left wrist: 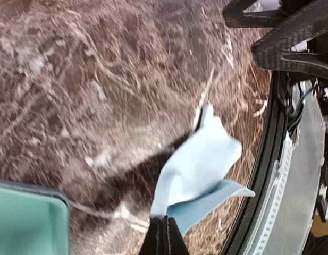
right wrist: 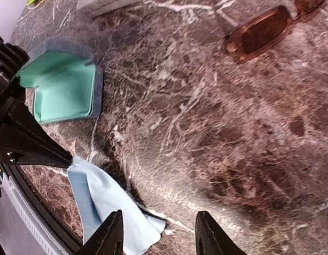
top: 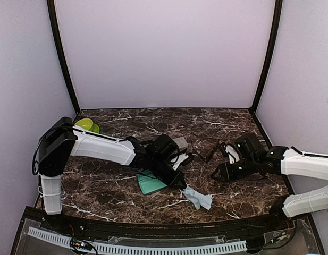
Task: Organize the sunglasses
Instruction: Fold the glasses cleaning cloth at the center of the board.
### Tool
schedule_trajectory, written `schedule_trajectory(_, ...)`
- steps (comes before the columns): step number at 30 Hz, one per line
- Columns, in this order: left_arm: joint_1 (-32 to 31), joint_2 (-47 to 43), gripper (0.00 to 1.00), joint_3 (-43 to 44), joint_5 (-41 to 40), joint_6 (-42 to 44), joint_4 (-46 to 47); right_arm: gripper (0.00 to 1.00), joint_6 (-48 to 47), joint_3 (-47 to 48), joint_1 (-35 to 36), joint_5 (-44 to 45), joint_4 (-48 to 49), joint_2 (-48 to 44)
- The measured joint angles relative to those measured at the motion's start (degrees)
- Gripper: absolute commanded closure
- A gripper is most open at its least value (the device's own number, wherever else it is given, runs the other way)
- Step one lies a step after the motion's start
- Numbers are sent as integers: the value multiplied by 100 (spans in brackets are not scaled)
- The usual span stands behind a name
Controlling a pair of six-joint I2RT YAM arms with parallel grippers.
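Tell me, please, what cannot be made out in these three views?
- Brown sunglasses: right wrist view, the top edge cuts off the second lens.
- Second pair: found in no view; from above, the left arm and right arm cover part of the table.
- Green case: left wrist view, cut by the bottom corner, blurred.
- Cloth: top view, its pinched end hidden under the left gripper.
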Motion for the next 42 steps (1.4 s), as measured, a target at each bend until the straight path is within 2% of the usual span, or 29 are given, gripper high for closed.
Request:
schedule_trajectory(7, -87, -184, 100, -295, -90, 391, -61, 69, 393, -345, 645, -138, 352, 146)
schedule_trajectory(20, -208, -184, 100, -297, -295, 678, -55, 71, 1029, -807, 1235, 118, 400, 44)
schedule_trajectory(32, -286, -184, 100, -295, -332, 754, -61, 76, 1073, -667, 1663, 527, 442, 750)
schedule_trajectory(42, -282, -184, 100, -282, -332, 754, -74, 86, 1075, -308, 2015, 960, 249, 1167)
